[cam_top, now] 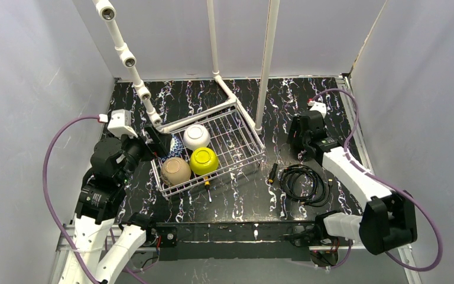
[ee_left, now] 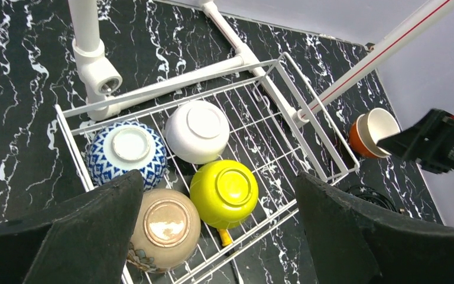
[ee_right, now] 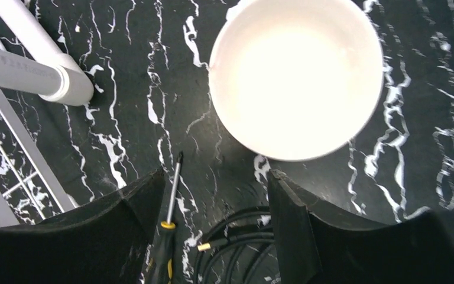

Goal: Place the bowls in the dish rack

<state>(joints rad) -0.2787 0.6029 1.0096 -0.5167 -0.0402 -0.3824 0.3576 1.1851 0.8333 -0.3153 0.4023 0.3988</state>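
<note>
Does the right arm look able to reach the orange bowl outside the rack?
Probably yes: its open hand hangs close by the orange bowl, upright on the table, with nothing between them.

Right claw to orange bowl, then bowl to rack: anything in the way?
Nothing lies between the right claw and the orange bowl; the screwdriver and cable sit nearer the claw, short of the bowl. Toward the dish rack, a white pipe post stands at the rack's edge.
</note>
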